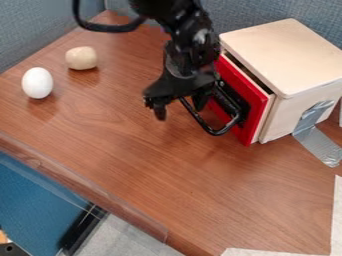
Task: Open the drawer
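The gripper [180, 107] hangs low in front of the box, left of the drawer front, with its fingers apart. The drawer's red front [249, 95] faces left and stands slightly out from the pale wooden box [284, 55], with a narrow dark gap along the top. A black looped handle [208, 128] sticks out from the red front. Its near-left bar passes between the spread fingers; whether either finger touches it I cannot tell. Part of the red front and the upper handle are hidden behind the gripper.
A white ball [37, 83] and a beige rounded object [81, 58] lie on the brown table [167, 180] at the left. Silver tape [318, 144] holds the box's right side. Blue-grey partitions [40, 30] stand behind.
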